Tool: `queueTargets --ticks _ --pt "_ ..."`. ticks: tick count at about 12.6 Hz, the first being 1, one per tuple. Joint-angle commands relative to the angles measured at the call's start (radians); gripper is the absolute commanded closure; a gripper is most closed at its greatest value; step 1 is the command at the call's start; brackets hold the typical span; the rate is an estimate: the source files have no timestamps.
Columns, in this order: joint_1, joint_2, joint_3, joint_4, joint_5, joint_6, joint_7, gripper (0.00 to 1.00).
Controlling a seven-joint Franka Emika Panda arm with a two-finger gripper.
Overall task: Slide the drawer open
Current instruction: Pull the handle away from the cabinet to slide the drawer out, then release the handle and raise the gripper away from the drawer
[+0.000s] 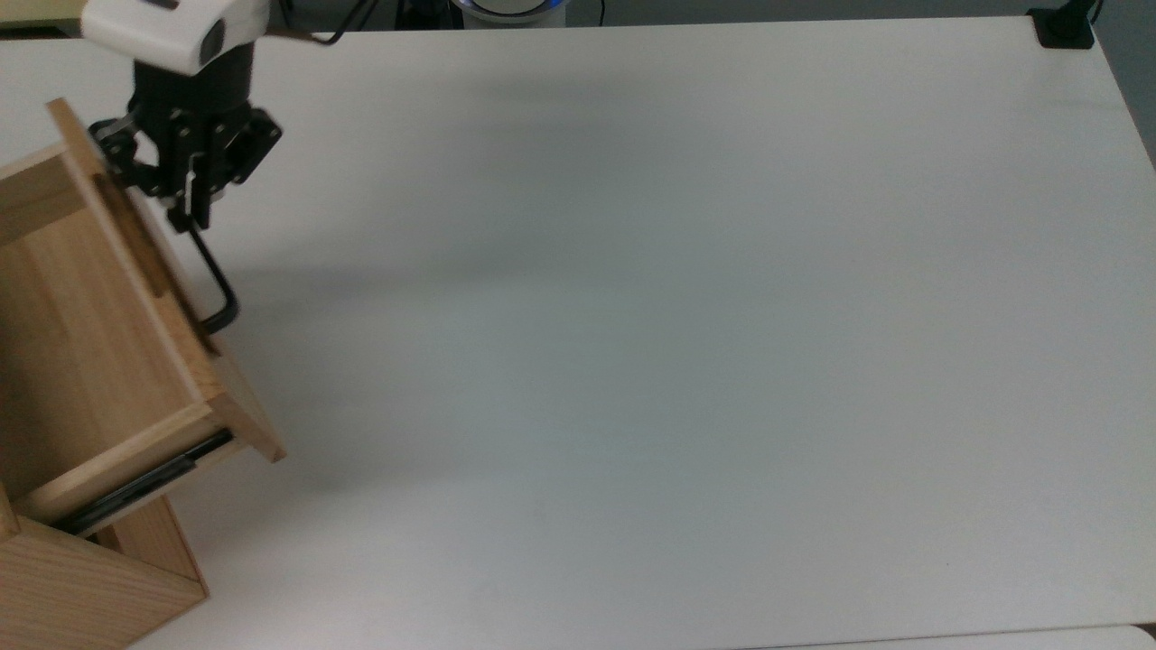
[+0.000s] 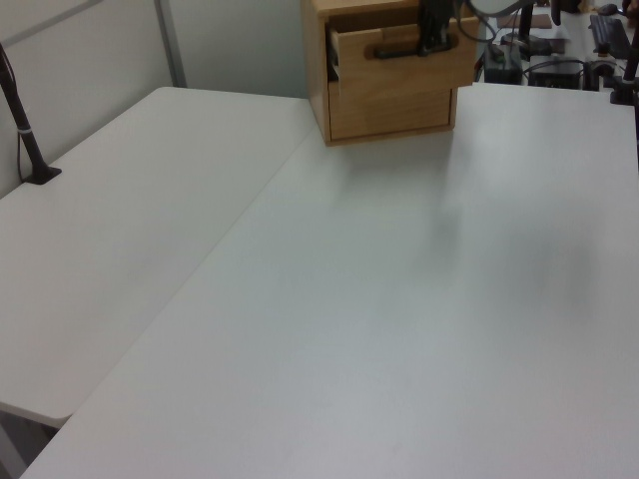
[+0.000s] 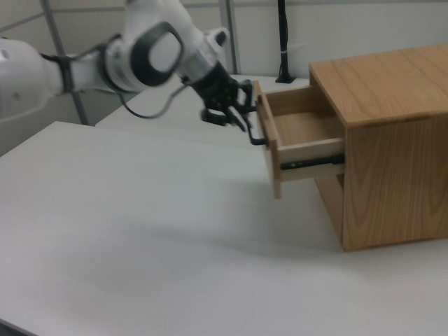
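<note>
Top view: the light pine-wood drawer (image 1: 99,334) with its flat front panel stands pulled well out of the wooden cabinet body (image 1: 99,578) at the top view's left edge, a dark metal side rail (image 1: 135,492) exposed beneath its side wall. The black two-finger gripper (image 1: 185,212) of the white robot arm (image 3: 105,59) is clamped on one end of the long black metal bar handle (image 1: 215,280), a hold that lets a straight pull travel along the rail. Right view: the upper drawer overhangs the white bench (image 3: 140,231), its interior bare, while the lower front (image 2: 391,108), seen in the left view, sits flush. Judged from the extension, the opening appears largely complete.
</note>
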Motion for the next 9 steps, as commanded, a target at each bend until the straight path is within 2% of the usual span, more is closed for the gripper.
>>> queueTargets --ticks 1,4,7,9 --pt "0.009 -0.198 0.061 -0.111 0.024 -0.178 -0.006 0.89" --pt "0.011 -0.240 0.100 -0.111 0.064 -0.293 -0.004 0.89" --pt "0.011 -0.241 0.131 -0.111 0.083 -0.344 0.026 0.81" --pt "0.011 -0.241 0.144 -0.102 0.155 -0.401 0.122 0.61"
